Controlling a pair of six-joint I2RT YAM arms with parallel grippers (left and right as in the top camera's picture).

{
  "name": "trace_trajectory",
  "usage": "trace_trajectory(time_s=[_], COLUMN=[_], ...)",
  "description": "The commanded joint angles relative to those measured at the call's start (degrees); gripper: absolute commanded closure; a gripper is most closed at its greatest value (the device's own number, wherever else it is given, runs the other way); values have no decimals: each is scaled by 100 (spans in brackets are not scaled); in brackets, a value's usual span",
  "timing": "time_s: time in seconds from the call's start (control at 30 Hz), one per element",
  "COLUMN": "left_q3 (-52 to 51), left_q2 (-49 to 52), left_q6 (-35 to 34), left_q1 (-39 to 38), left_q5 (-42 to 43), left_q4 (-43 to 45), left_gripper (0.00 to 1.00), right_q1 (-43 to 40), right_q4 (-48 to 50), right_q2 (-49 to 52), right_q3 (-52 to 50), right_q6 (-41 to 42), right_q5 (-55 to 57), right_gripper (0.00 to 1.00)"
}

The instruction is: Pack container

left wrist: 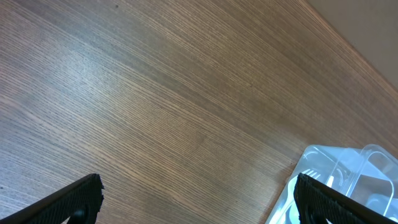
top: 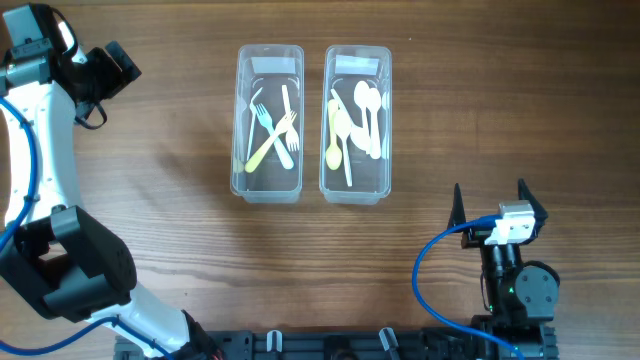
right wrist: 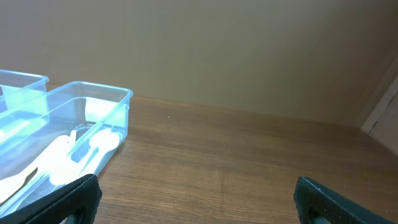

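Left gripper (left wrist: pixel 199 204) of mine hangs released, jaws spread wide and holding nothing, over bare wood at the far left of the worktop (top: pixel 170 210). My right gripper (top: pixel 491 206) is likewise released and empty, at the near right. Two clear plastic containers stand side by side at the far middle, a narrow gap between them. The left container (top: pixel 241 130) holds crossed forks (top: pixel 268 128), white and yellow. The right container (top: pixel 388 130) holds spoons (top: pixel 368 105), also white and yellow.
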Motion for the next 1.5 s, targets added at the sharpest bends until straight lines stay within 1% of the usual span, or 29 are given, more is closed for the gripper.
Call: trace_trajectory(time_s=[0.0,0.47,0.57,0.63,0.7,0.8,0.93,1.1,1.13,1.17,1.27,1.37,1.47], left_q3=[59,59,59,59,24,-101,-693,-1971,-2286,-2824,-3812,-4649,-5578], left_q2=[-153,-153,-356,-660,-1226,-2076,-3416,-5510,-5995,-6782,-7906,-8550,-9009], left_q6=[-28,-31,26,271,608,619,619,619,619,616,619,619,616], left_q1=[26,33,2,-48,-55,-55,-57,-232,-289,-382,-476,-507,-542], left_q5=[-13,-7,11,9,7,-20,-15,-17,-17,-15,-15,-37,-33], left_q4=[13,13,11,-11,-31,-33,-44,-52,-50,-42,221,704,1464], left_gripper=[0,0,0,0,0,0,0,0,0,0,0,0,0], right_q1=[-24,-24,-24,-24,-24,-24,-24,-24,-24,-24,-24,-24,-24], right_q4=[48,48,48,48,48,50,48,48,48,48,48,50,48], right_q2=[-13,-13,-13,-13,-13,-13,-13,-13,-13,-13,-13,-13,-13], right_q3=[-15,-15,-15,-15,-15,-15,-15,-15,-15,-15,-15,-15,-15], right_q6=[-74,-76,-76,-74,-76,-76,-74,-74,-74,-74,-74,-74,-74], right_q5=[-70,-72,-72,-70,-70,-70,-72,-70,-72,-70,-72,-70,-70], right_gripper=[0,0,0,0,0,0,0,0,0,0,0,0,0])
